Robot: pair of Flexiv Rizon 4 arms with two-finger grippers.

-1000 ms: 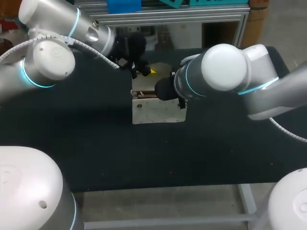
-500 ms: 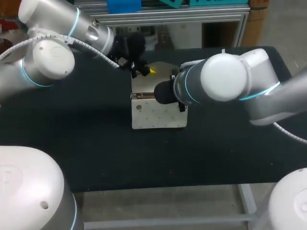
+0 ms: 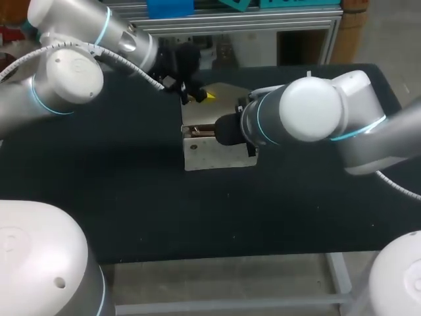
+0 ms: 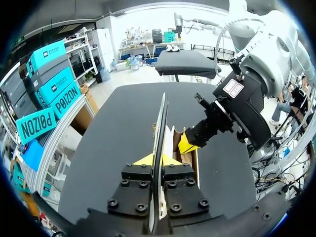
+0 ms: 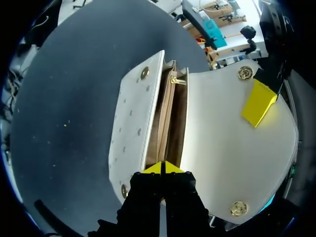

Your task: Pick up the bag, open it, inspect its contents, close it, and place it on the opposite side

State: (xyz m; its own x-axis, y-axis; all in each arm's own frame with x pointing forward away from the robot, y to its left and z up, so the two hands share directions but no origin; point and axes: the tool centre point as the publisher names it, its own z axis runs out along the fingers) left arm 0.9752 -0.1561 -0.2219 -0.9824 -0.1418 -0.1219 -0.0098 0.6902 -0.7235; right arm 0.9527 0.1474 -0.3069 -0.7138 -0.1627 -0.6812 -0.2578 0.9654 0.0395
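Though open, bag flap nipped by left gripper; end seemingly by right gripper.

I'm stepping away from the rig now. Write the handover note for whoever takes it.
Left hand: shut on the flap, holding it open.
Right hand: shut, tips at the end of the bag's open mouth; whether it pinches anything is unclear.
Bag: at the middle of the table.
Done: bag opened.
Left: inspect contents, close, place on the opposite side.
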